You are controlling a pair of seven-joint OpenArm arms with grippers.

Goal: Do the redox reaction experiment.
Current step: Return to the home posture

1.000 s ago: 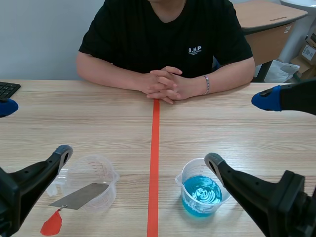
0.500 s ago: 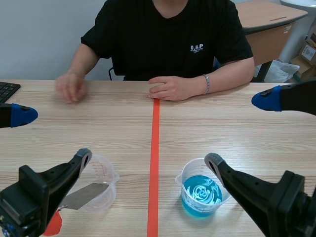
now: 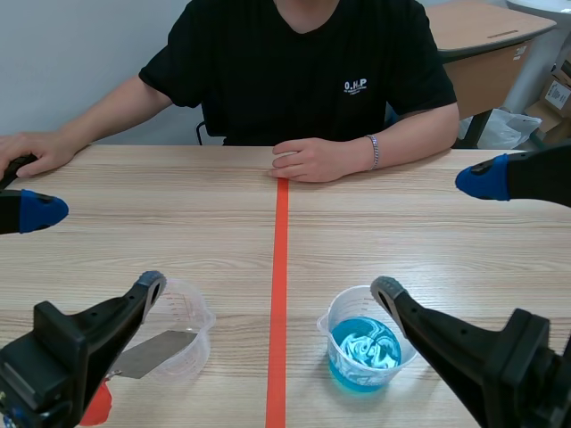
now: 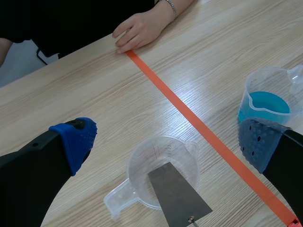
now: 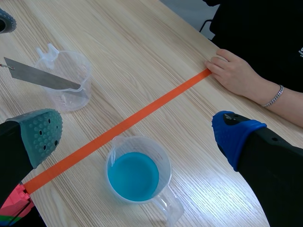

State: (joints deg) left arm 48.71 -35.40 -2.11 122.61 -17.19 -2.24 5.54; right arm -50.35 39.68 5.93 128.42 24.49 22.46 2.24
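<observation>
hovering above the counter [image 3: 178, 223], the left tool [image 4: 169, 144] has its fingers spread wide and grips nothing. just under the gap between them stands a clear beaker [image 4: 142, 161] with no liquid showing in it. a grey metal strip [image 4: 177, 194] leans in it, one end down inside the cup and the other jutting over the rim, back toward the tool's own base. the right tool [image 5: 137, 132] is likewise spread and empty, and the beaker of blue liquid [image 5: 135, 175] stands under and slightly ahead of its gap. an orange tape line [image 5: 142, 116] runs between the two beakers, which are well apart from each other. across the counter a person rests one hand [image 3: 308, 160] at the far end of that line. by the look of it the experiment proper has not begun: the strip is dry in its own cup, the blue liquid sits unpoured, and neither tool touches anything. what seems left is everything that matters, namely bringing metal and solution together, either by lifting the strip across into the blue beaker or by pouring the blue liquid over it.
</observation>
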